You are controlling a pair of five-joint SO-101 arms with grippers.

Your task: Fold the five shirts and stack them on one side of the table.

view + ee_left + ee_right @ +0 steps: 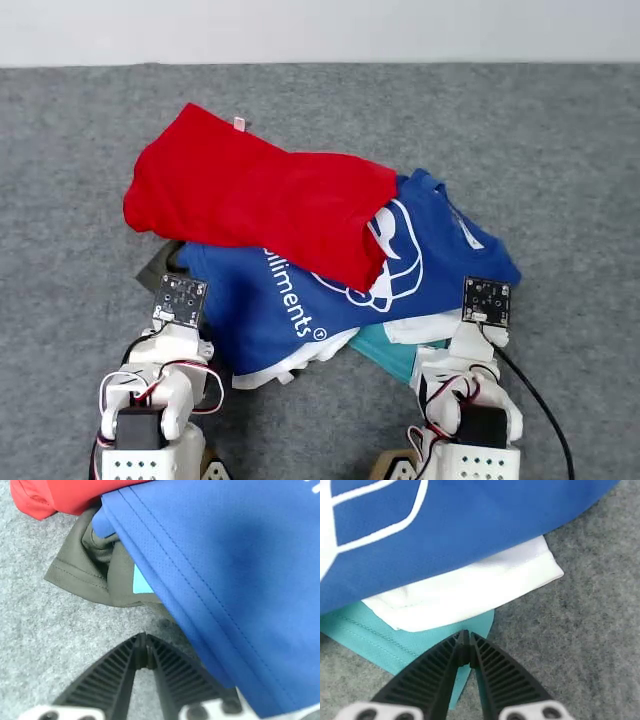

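A crumpled red shirt [255, 195] is laid across a spread blue shirt [300, 295] printed in white. From beneath the blue, a white shirt [425, 325] and teal shirt [385, 350] are exposed at one edge, an olive shirt [92, 575] at the other.

Five shirts lie in one heap on the single grey worktop [560, 150]. There is one of each colour: one red shirt [255, 200], one blue shirt [440, 250] with white print, one white shirt [430, 327], one teal shirt [385, 350] and one olive shirt [85, 565]. Two arms stand at the near edge, one left arm [165, 390] and one right arm [465, 390]. Each carries one claw, making two: the left claw [143, 642] and the right claw [464, 637].
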